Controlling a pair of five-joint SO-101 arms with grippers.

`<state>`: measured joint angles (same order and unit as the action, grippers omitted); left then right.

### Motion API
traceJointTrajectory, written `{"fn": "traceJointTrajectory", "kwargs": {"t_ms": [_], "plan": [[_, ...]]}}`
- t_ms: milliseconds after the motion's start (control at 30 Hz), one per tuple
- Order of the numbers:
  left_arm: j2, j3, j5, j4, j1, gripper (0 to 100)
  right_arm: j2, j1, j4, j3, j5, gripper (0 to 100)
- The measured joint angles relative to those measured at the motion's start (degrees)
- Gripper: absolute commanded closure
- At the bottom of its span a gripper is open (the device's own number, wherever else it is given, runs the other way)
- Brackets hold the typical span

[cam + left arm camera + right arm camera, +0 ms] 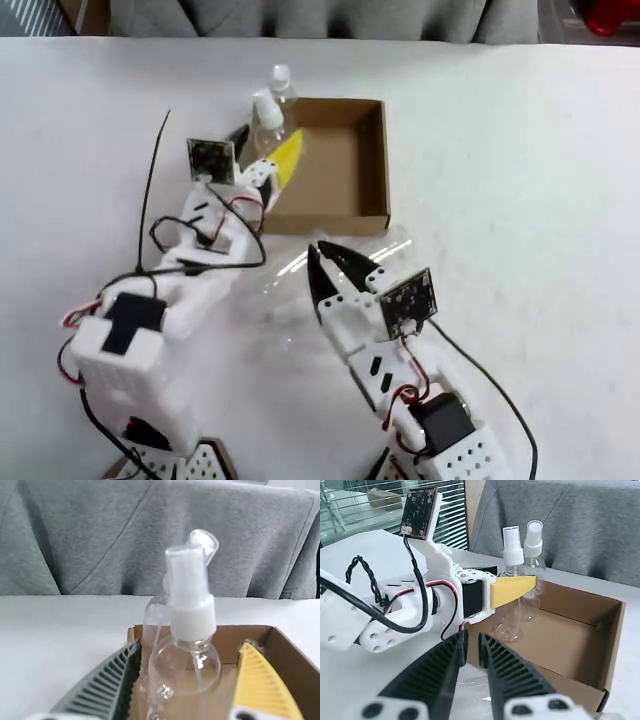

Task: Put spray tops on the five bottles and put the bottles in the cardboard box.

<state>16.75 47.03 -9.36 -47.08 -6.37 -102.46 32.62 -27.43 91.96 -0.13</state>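
Bottle let go: we see the bottle standing free between the open fingers (512, 587) of the left gripper (190, 650), one grey and one yellow. They are open around its clear body.
Spray top: a white spray top (190, 600) already sits on its neck, so we think this bottle was ready to go in.
Where it is: it stands upright in the far left corner of the cardboard box (384, 160). We think its bottom touches the box floor.
Why let go: the fingers are open beside the body, below the top. We think the bottle is already down in the box and stands on its own.
Second bottle: a second bottle (283, 82), also with a top, stands just beside the first at the same corner. We cannot tell if it is inside the box or just outside.
Right gripper: the right gripper (472, 636) hangs over the surface (520, 150) near the box's front wall. Its dark fingers are a little apart with nothing between them. We think it waits there to keep out of the way.
Left to do: we think most of the job is not done yet.
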Motion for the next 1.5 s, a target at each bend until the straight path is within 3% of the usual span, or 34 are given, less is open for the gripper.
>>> {"fn": "traceJointTrajectory", "kwargs": {"t_ms": [600, 1167, 1500], "plan": [[-20.66, 14.51, 0.00, 1.93, 0.09, 71, 0.00, 0.00, 0.00, 0.00, 0.00, 98.4], [-51.52, 22.51, 0.09, 36.66, 0.09, 71, 0.00, -0.26, 0.00, 0.00, 0.00, 98.4], [-71.30, 24.88, 0.09, 70.24, 0.09, 71, 0.00, -0.18, 0.00, 0.00, 0.00, 98.4]]}}
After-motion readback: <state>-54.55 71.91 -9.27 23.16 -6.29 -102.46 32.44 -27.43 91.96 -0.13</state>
